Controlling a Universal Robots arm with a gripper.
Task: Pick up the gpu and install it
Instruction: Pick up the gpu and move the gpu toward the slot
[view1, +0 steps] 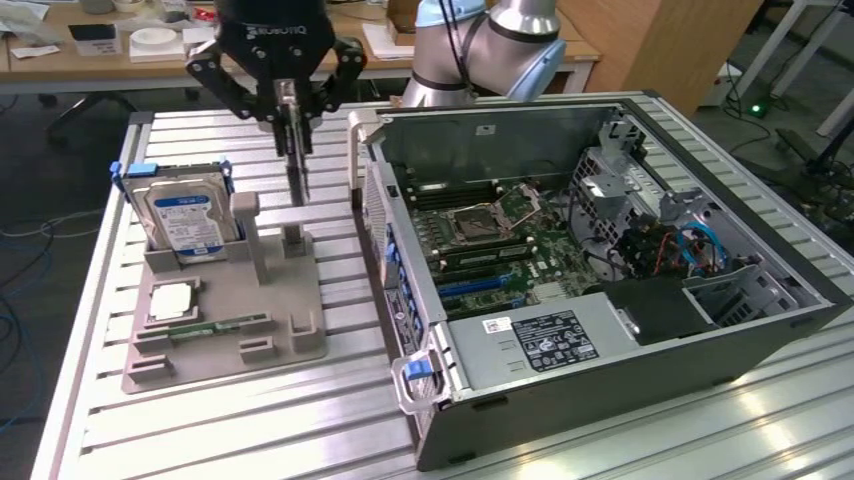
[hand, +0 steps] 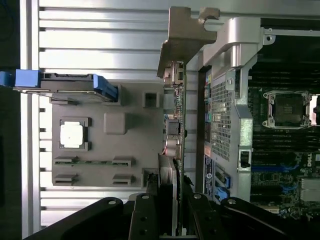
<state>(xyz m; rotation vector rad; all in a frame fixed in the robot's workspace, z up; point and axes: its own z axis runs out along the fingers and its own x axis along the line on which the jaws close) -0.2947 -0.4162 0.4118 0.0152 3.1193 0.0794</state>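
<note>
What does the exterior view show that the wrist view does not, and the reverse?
Exterior view adds the robot arm, the desks behind it and the blue-white label of the hard drive. Wrist view adds the bent bracket tab of the gpu. Both share the gripper clamped on the gpu, the gray tray and the open computer case.

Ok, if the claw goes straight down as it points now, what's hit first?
Likely the grey holder, by way of the gpu that the claw grips upright: the card's lower edge hangs right over the holder's upright posts. Depth is unclear.
</note>
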